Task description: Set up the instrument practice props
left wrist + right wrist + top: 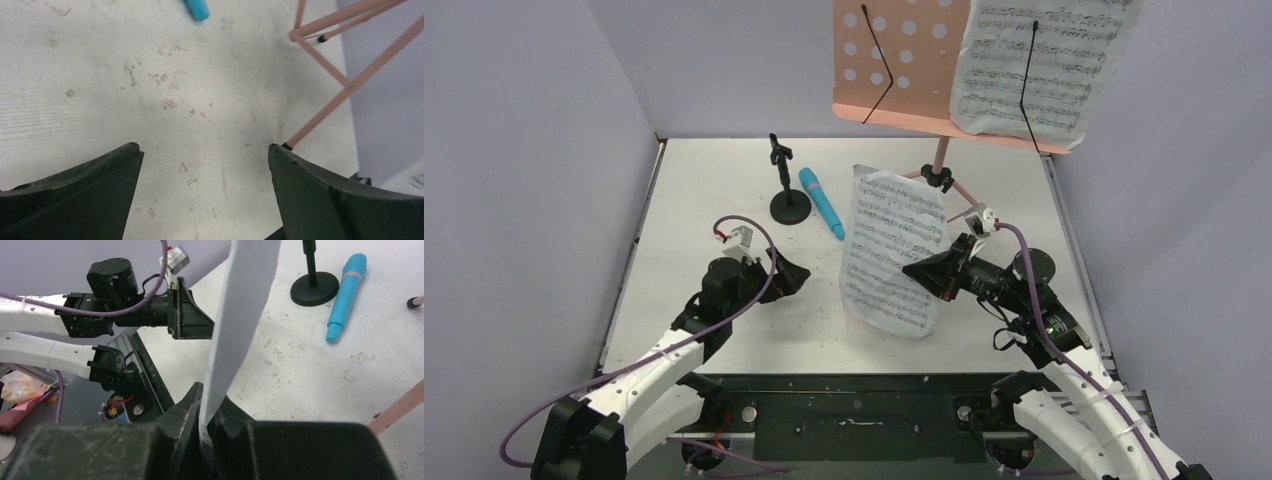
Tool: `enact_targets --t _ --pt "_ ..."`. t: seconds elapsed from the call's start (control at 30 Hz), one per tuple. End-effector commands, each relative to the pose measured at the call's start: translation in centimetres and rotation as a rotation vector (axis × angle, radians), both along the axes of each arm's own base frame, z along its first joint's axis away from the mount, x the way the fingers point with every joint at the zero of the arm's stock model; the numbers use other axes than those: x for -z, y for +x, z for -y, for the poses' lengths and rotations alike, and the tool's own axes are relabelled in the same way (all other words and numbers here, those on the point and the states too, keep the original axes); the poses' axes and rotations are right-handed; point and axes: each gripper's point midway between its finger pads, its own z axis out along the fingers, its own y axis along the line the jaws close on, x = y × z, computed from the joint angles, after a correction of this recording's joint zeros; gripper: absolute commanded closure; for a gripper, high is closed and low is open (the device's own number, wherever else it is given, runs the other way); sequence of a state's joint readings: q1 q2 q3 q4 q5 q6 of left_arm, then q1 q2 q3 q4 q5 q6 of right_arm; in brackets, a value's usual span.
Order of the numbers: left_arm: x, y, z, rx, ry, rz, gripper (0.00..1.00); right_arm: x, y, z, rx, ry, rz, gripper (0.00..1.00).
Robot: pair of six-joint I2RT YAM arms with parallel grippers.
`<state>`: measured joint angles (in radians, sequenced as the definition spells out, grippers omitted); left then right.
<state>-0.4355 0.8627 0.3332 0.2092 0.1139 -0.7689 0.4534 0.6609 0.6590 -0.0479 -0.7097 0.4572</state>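
The claw [204, 147] gapes wide, its dark fingers [85, 192] filling the lower corners over a scuffed white tabletop [100, 85]. The blue microphone [196, 7] tip shows at top centre. The pink music stand [345, 82] legs cross the upper right, one black foot beside the right finger.

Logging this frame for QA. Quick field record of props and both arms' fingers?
music stand: upright, back of table, right of centre
page on stand: one, right half of desk
second page: held upright, edge in right fingers
right fingers: shut on second page
left fingers: open, empty, over table
microphone: lying flat beside mic stand
mic stand: upright, empty
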Motion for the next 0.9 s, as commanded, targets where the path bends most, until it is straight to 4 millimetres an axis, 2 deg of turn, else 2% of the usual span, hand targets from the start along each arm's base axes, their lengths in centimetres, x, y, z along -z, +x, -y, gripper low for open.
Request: enact_targets --t 0.0,0.03,0.13,0.2,0.3,0.43,0.53,0.7,0.87 --pt "0.1 1.5 -1.0 -0.039 0.131 -0.083 0.04 -3.2 0.1 0.4 0.028 0.024 0.096 0.95" --pt "1.0 1.4 -1.5 -0.051 0.17 -0.124 0.04 -3.3 0.2 0.4 0.031 0.024 0.099 0.95" --pt "1.4 1.5 -1.3 -0.011 0.226 -0.159 0.04 -4.0 0.2 0.5 0.04 0.028 0.116 0.95" --pt "0.9 1.9 -1.1 0.002 0.241 -0.155 0.04 -4.5 0.3 0.5 0.042 0.025 0.129 0.95" --pt "0.2 2.8 -2.0 -0.087 0.224 -0.145 0.04 -5.8 0.5 0.8 0.058 0.007 0.164 0.95" --pt "-1.5 3.7 -2.1 -0.113 0.205 -0.063 0.04 -7.7 0.8 1.1 0.074 -0.009 0.207 0.95" --pt "-3.5 4.0 -1.9 -0.1 0.19 0.014 0.03 -9.4 0.7 1.2 0.079 0.003 0.253 0.95" --pt "-9.7 4.7 -0.8 -0.047 0.141 0.219 0.03 -12.1 0.8 1.3 0.09 0.024 0.323 0.95" --pt "-15.7 5.1 1.3 0.048 0.088 0.32 0.03 -15.5 1.2 2.4 0.158 0.025 0.416 0.95"
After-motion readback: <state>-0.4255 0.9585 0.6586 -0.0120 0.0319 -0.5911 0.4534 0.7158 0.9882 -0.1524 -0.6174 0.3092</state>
